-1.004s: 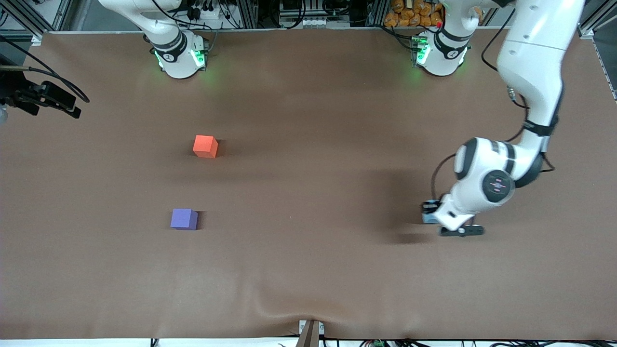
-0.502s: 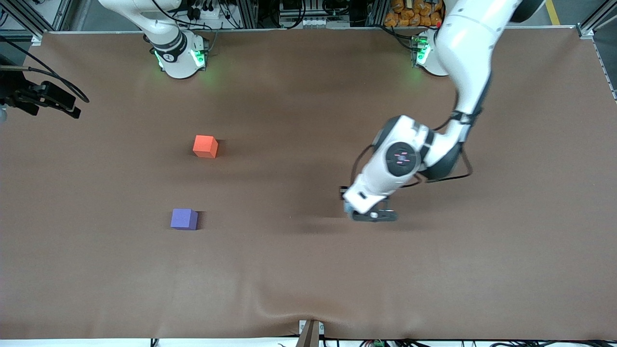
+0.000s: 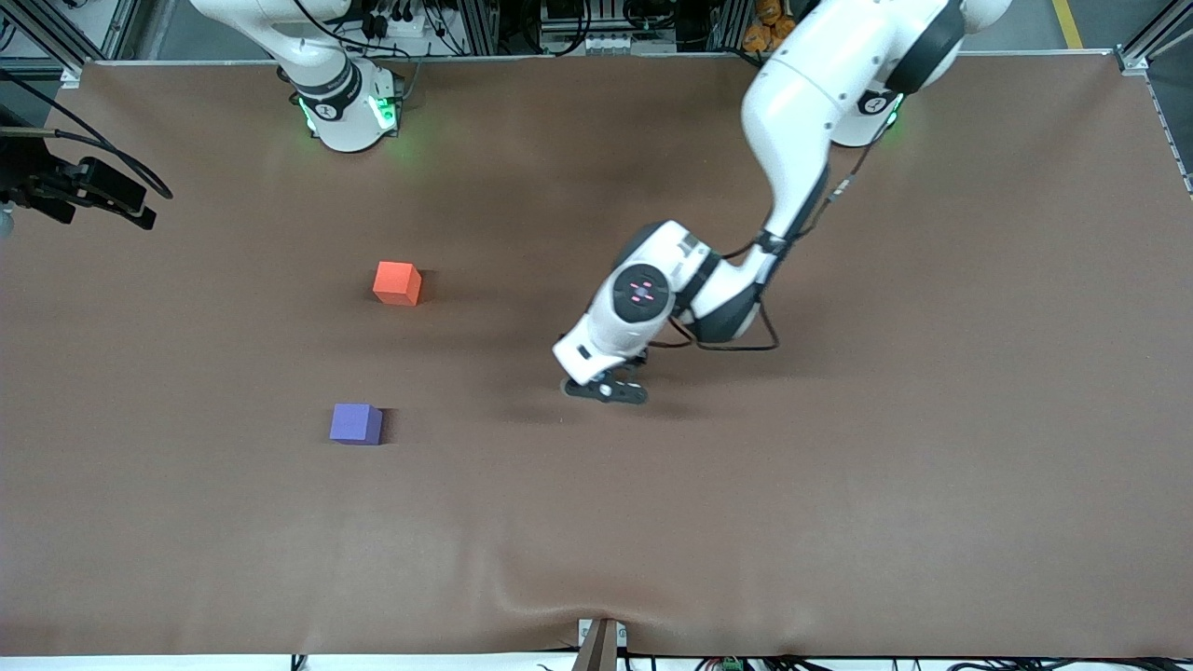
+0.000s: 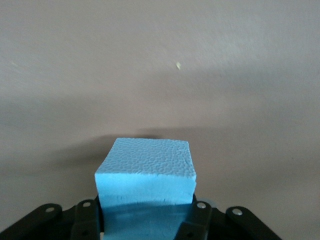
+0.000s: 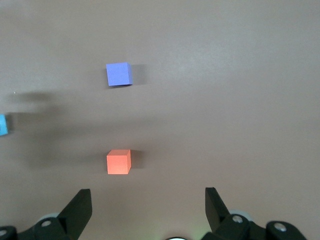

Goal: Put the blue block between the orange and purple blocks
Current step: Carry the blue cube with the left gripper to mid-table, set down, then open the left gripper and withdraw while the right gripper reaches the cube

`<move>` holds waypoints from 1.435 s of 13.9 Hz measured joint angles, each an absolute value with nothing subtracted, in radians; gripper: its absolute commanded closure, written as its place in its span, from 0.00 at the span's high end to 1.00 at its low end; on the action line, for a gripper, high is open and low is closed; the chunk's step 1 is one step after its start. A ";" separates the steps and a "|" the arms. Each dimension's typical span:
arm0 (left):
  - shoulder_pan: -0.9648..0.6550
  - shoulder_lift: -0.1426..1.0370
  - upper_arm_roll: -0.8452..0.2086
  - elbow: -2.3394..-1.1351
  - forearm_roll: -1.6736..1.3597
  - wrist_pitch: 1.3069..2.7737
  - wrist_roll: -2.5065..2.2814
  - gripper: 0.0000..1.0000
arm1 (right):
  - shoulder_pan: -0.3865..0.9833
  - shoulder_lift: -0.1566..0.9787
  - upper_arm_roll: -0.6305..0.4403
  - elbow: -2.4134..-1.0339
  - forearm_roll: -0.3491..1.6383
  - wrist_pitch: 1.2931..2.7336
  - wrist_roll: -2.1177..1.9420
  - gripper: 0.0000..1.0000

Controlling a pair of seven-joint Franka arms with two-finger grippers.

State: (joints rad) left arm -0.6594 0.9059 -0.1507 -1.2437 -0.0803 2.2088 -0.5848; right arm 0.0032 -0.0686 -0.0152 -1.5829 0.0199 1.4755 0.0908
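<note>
My left gripper (image 3: 601, 384) is up over the middle of the table, toward the left arm's end from both cubes. It is shut on the blue block (image 4: 145, 185), which fills the space between its jaws in the left wrist view. The hand hides the block in the front view. The orange block (image 3: 397, 282) sits on the table. The purple block (image 3: 355, 423) sits nearer to the front camera than it, with bare mat between them. My right gripper (image 5: 147, 205) is open and empty, high above the orange block (image 5: 119, 161) and purple block (image 5: 118, 74). The blue block (image 5: 2, 124) shows at that view's edge.
The brown mat (image 3: 839, 522) covers the whole table and has a raised wrinkle (image 3: 559, 596) at its front edge. My right gripper (image 3: 89, 186) juts in over the right arm's end of the table. The arm bases (image 3: 345, 102) stand along the back edge.
My left arm has swept with the blue block from the left arm's end of the table to over its middle, toward the two cubes. The cubes have not moved.
</note>
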 measured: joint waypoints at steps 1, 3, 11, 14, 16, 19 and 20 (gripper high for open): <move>-0.670 0.914 -0.147 -1.242 -0.080 2.208 -0.589 0.30 | 0.003 -0.069 -0.015 -1.583 0.020 1.476 0.091 1.00; -0.674 0.936 -0.144 -1.243 -0.080 2.203 -0.590 1.00 | 0.003 -0.069 -0.015 -1.583 0.020 1.477 0.091 1.00; -0.718 0.926 -0.137 -1.200 -0.080 2.184 -0.691 1.00 | 0.003 -0.069 -0.015 -1.582 0.020 1.477 0.091 1.00; -0.695 0.803 -0.100 -1.178 -0.074 2.075 -0.695 1.00 | 0.003 -0.069 -0.015 -1.582 0.020 1.478 0.091 1.00; -0.658 0.705 -0.080 -1.177 -0.071 1.984 -0.697 1.00 | 0.003 -0.069 -0.015 -1.582 0.020 1.478 0.091 1.00; -0.553 0.583 -0.067 -1.178 -0.062 1.844 -0.697 1.00 | 0.005 -0.067 -0.013 -1.582 0.032 1.482 0.091 1.00; -0.507 0.548 -0.066 -1.179 -0.059 1.788 -0.697 1.00 | 0.010 -0.063 -0.013 -1.582 0.053 1.490 0.091 1.00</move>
